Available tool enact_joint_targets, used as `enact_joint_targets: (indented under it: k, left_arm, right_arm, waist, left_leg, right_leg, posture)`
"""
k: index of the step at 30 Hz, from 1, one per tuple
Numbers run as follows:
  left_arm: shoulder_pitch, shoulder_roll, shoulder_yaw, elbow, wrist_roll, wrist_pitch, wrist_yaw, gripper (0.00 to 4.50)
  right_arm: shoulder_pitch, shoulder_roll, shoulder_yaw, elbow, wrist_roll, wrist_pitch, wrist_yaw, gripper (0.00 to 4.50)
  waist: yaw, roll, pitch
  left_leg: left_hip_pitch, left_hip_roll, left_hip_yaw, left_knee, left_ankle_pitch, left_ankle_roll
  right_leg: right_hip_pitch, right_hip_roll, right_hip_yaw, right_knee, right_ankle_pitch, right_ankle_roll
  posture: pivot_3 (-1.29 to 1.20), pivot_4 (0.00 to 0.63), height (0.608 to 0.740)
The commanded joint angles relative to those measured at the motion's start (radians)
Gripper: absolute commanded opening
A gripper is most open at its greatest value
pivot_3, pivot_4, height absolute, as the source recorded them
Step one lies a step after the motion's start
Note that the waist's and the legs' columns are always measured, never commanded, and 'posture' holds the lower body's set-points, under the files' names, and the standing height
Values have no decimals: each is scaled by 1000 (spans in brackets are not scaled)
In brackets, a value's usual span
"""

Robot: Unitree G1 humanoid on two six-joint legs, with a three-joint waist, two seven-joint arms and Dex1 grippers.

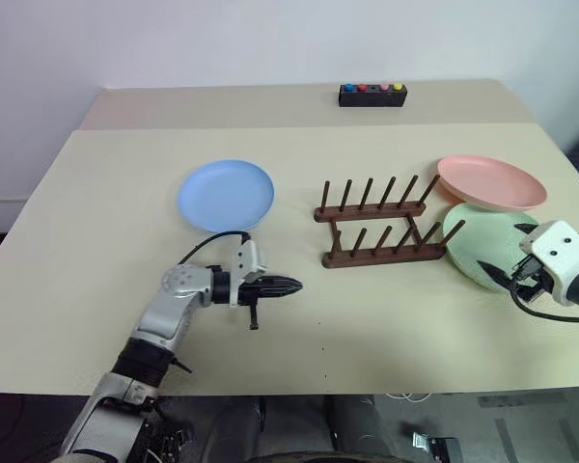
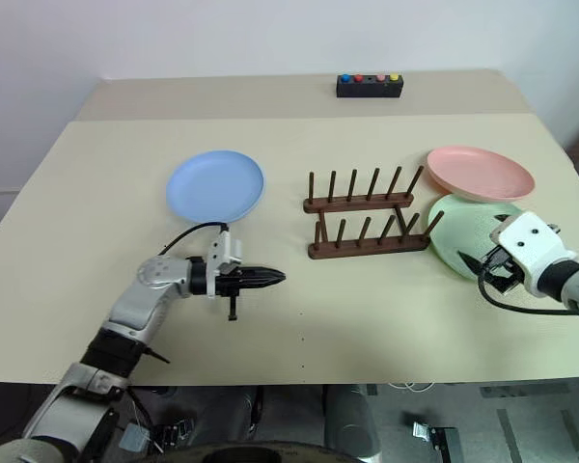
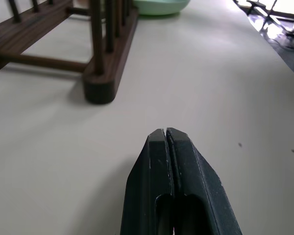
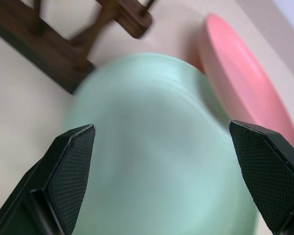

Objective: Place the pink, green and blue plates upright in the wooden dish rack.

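Note:
The light blue plate (image 1: 226,195) lies flat on the table, left of the wooden dish rack (image 1: 376,224), whose pegs hold nothing. The pale green plate (image 1: 478,246) lies flat by the rack's right end. The pink plate (image 1: 491,182) is just behind it, with its near rim over the green one's far edge. My right gripper (image 4: 161,127) is open wide, with the blurred green plate (image 4: 157,147) close ahead between its fingers and not gripped. My left gripper (image 1: 285,285) is shut and empty. It hovers above the table and points right, past the front of the rack's left end (image 3: 100,88).
A black box with coloured buttons (image 1: 372,94) stands at the back on the far table section. The table's right edge (image 1: 574,159) runs close beside the pink plate and my right arm. Bare tabletop (image 1: 386,328) stretches in front of the rack.

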Motion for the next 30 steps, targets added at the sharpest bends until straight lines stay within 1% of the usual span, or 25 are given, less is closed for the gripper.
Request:
enact_joint_targets:
  k: [1, 7, 12, 16, 17, 18, 19, 24, 26, 27, 30]
  left_arm:
    - [-23, -27, -15, 16, 14, -30, 10, 0]
    - [-12, -21, 4, 5, -2, -33, -2, 0]
    - [-3, -2, 33, -19, -17, -32, 7, 0]
    - [15, 10, 46, -43, -18, -29, 18, 0]
    - [23, 14, 48, -53, -19, -27, 22, 0]
    - [33, 17, 52, -62, -20, -25, 26, 0]
    - [41, 20, 54, -69, -21, -23, 31, 0]
    - [61, 30, 57, -87, -25, -18, 45, 0]
    - [61, 32, 55, -86, -25, -19, 47, 0]
    - [59, 31, 54, -84, -24, -20, 47, 0]
    - [52, 28, 51, -79, -24, -21, 49, 0]
  right_arm:
    - [-112, -59, 54, 129, -113, -97, -65, 4439]
    - [-355, -73, 234, 438, -276, -305, -144, 4439]
    - [-542, -45, 343, 683, -342, -439, -179, 4439]
    - [-639, -36, 399, 833, -380, -514, -205, 4439]
    - [-653, -35, 408, 858, -380, -530, -198, 4213]
    - [-663, -33, 415, 875, -377, -543, -186, 3846]
    - [-670, -33, 421, 886, -372, -555, -174, 3582]
    - [-667, -34, 428, 906, -344, -595, -114, 1013]
    - [-654, -39, 422, 902, -338, -603, -106, 97]
    - [-649, -41, 419, 898, -336, -605, -107, 35]
    - [-634, -48, 406, 883, -339, -613, -138, 35]
  waist:
    - [-6, 0, 0]
    - [-13, 1, 0]
    - [-22, 2, 1]
    - [-28, 2, 1]
    - [-27, 2, 1]
    - [-27, 3, 1]
    - [-28, 3, 1]
    - [-29, 3, 1]
    - [-29, 3, 1]
    - [-29, 3, 1]
    - [-29, 3, 1]
  left_leg:
    - [0, 0, 1, 0, 0, 0]
    - [0, 1, 1, -3, 0, 0]
    - [0, 0, 1, -5, 0, 0]
    - [0, 0, 1, -6, 0, -1]
    - [0, 0, 1, -6, 0, -1]
    - [0, 0, 1, -6, 0, -1]
    - [0, 0, 1, -6, 1, -1]
    - [0, 0, 1, -5, 1, -1]
    - [0, 0, 1, -5, 1, -1]
    - [0, 0, 1, -5, 1, -1]
    - [0, 0, 1, -5, 1, -1]
  right_leg:
    - [0, 0, 0, 0, 0, 0]
    - [-3, 1, 1, 1, 0, 0]
    - [-4, -1, 1, 1, 0, 0]
    - [-4, -1, 1, 1, 0, 0]
    - [-4, -1, 1, 1, 0, 0]
    - [-4, -1, 1, 1, 0, 0]
    - [-4, -1, 1, 1, 0, 0]
    - [-4, 0, 2, 1, 0, 0]
    - [-4, 0, 2, 2, 0, 0]
    - [-4, 0, 2, 2, 0, 0]
    - [-4, 0, 2, 2, 0, 0]
  posture:
    - [0, 150, 740]
    - [0, 150, 740]
    - [0, 150, 740]
    - [0, 150, 740]
    - [0, 150, 740]
    - [0, 150, 740]
    - [0, 150, 740]
    - [0, 150, 740]
    - [0, 150, 740]
    - [0, 150, 740]
    - [0, 150, 740]
